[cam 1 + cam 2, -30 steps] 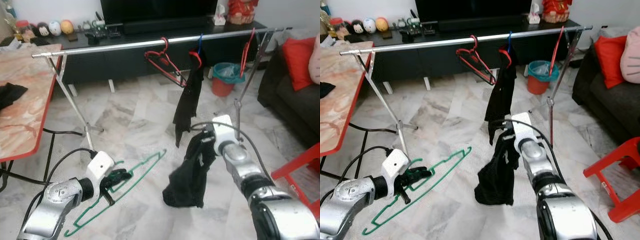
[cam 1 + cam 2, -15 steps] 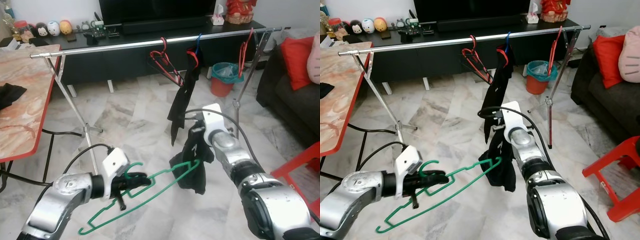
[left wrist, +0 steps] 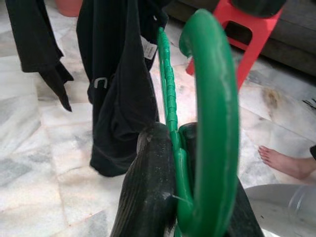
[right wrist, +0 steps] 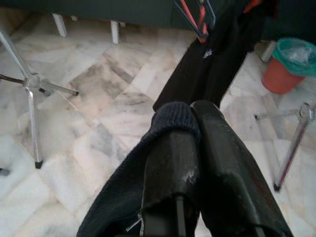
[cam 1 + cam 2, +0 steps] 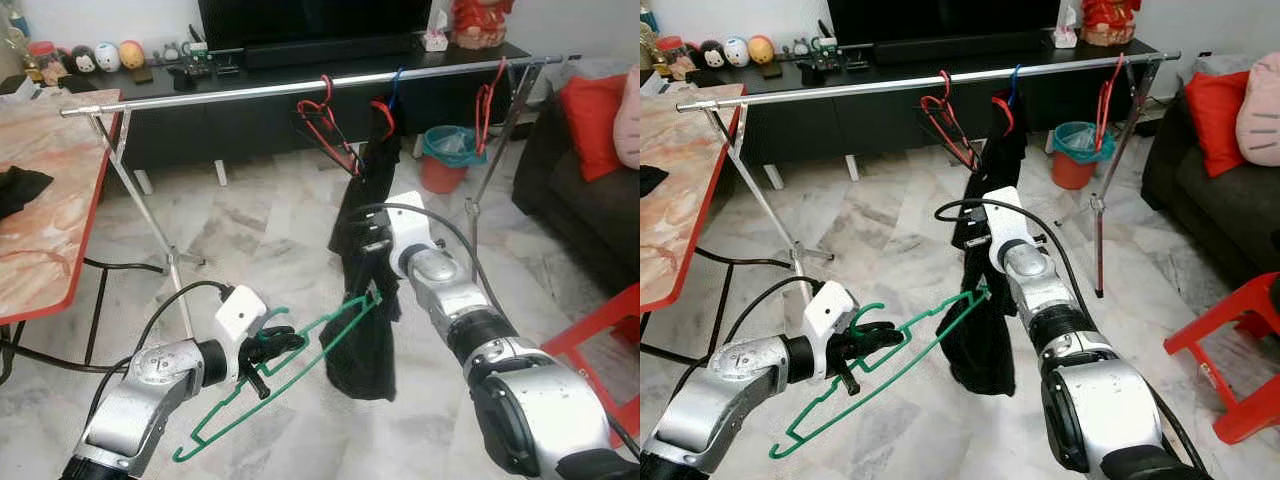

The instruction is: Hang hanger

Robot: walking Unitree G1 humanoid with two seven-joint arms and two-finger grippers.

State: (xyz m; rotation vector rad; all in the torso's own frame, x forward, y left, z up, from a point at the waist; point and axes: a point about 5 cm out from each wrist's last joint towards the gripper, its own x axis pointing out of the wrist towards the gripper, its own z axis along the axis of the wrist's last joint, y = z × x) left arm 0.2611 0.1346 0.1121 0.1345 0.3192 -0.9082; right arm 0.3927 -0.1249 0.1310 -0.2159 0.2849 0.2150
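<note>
Room: marble floor (image 5: 250, 230); red-edged table (image 5: 55, 200) at left, clothes rail (image 5: 300, 88) across, sofa (image 5: 580, 190) at right.
Left gripper (image 5: 268, 350): low and forward, clenched on the green hanger (image 5: 300, 370) near its hook.
Hanger: slants over the floor, far tip touching the black garment (image 5: 365, 330).
Right gripper (image 4: 190, 123): raised mid-room, clamped on the garment's top edge.
</note>
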